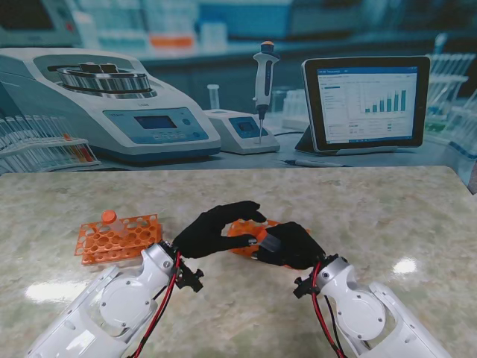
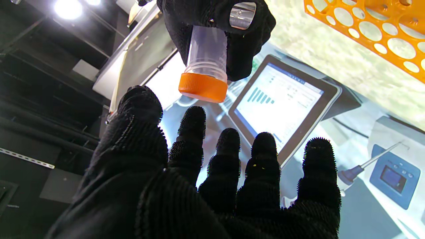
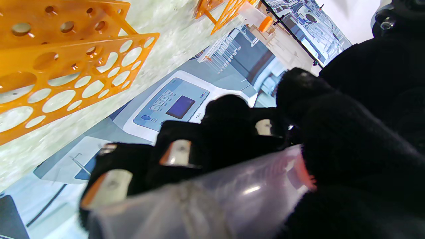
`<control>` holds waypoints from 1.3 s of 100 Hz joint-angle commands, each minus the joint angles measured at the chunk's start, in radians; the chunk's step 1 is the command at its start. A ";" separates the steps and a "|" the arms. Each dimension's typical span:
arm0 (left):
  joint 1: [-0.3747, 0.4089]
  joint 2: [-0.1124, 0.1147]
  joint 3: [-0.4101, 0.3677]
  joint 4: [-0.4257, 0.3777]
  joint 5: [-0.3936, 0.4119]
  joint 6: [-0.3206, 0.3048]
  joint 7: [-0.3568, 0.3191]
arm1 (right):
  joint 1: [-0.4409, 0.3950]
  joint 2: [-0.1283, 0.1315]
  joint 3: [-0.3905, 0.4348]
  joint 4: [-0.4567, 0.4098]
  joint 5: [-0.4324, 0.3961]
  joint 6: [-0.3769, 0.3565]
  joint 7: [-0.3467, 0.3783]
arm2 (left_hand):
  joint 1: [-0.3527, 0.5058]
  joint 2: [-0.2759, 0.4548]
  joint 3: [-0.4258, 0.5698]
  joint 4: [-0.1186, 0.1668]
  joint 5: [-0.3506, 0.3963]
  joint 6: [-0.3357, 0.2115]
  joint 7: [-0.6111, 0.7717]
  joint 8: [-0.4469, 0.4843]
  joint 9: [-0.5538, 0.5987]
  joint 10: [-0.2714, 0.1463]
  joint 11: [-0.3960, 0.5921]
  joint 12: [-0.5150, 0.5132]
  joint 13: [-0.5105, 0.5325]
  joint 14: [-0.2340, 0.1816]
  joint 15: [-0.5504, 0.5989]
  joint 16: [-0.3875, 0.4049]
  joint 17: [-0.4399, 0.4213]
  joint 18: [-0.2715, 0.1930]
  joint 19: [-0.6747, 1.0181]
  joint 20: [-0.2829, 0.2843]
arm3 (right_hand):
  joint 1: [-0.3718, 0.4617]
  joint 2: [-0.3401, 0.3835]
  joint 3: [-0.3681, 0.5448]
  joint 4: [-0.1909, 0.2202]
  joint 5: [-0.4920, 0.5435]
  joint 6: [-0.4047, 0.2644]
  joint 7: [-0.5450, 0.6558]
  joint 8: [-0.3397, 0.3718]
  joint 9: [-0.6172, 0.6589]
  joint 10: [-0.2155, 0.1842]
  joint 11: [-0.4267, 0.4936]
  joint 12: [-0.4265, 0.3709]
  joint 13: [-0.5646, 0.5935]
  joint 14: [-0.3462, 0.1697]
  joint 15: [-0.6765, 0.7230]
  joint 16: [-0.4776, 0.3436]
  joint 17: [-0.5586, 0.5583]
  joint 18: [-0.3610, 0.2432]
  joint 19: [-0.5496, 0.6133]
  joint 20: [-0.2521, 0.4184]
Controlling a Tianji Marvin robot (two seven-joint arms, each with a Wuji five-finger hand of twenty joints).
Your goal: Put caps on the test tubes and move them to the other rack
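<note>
My right hand is shut on a clear test tube held well above the table. In the left wrist view the tube carries an orange cap that points at my left hand. That hand's fingers are spread and stop short of the cap, holding nothing. From the stand, my left hand hovers beside the right one over an orange rack. In the right wrist view the tube lies across the palm with the fingers wrapped round it.
A second orange rack stands on the left of the marble table with one orange-capped tube upright in it. Behind the table edge a lab backdrop shows a centrifuge, a pipette and a tablet.
</note>
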 commanded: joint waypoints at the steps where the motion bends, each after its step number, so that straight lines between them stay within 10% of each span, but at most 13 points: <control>1: -0.006 0.001 0.005 0.010 -0.010 0.005 -0.010 | -0.009 -0.003 -0.001 -0.005 0.001 0.000 0.001 | -0.013 -0.010 -0.023 -0.012 -0.031 0.017 -0.029 -0.018 -0.035 -0.024 -0.024 -0.015 -0.038 -0.004 -0.020 -0.014 -0.013 0.008 -0.033 -0.029 | 0.054 0.012 -0.005 -0.016 0.047 -0.050 0.083 0.045 0.045 0.020 0.004 0.016 0.062 -0.189 0.182 0.048 0.062 -0.059 0.200 0.018; 76: -0.038 0.000 0.042 0.051 -0.034 0.006 -0.027 | -0.009 -0.003 -0.001 -0.009 0.001 0.004 0.002 | 0.031 -0.031 0.027 -0.009 0.023 0.035 0.009 0.007 -0.016 -0.012 -0.018 -0.019 -0.009 -0.009 -0.001 -0.010 0.019 0.013 0.005 -0.004 | 0.053 0.014 -0.005 -0.016 0.047 -0.050 0.083 0.046 0.045 0.020 0.003 0.016 0.062 -0.189 0.182 0.048 0.062 -0.059 0.200 0.018; 130: -0.041 -0.005 0.053 0.059 -0.033 0.013 -0.009 | -0.010 -0.003 0.000 -0.009 0.002 0.004 0.000 | 0.130 -0.057 0.053 -0.014 0.054 -0.010 0.241 0.203 0.027 -0.003 -0.003 -0.009 0.031 -0.008 0.019 0.008 0.034 0.025 0.036 -0.008 | 0.053 0.014 -0.005 -0.016 0.047 -0.051 0.082 0.046 0.045 0.019 0.003 0.016 0.062 -0.189 0.182 0.048 0.062 -0.059 0.200 0.018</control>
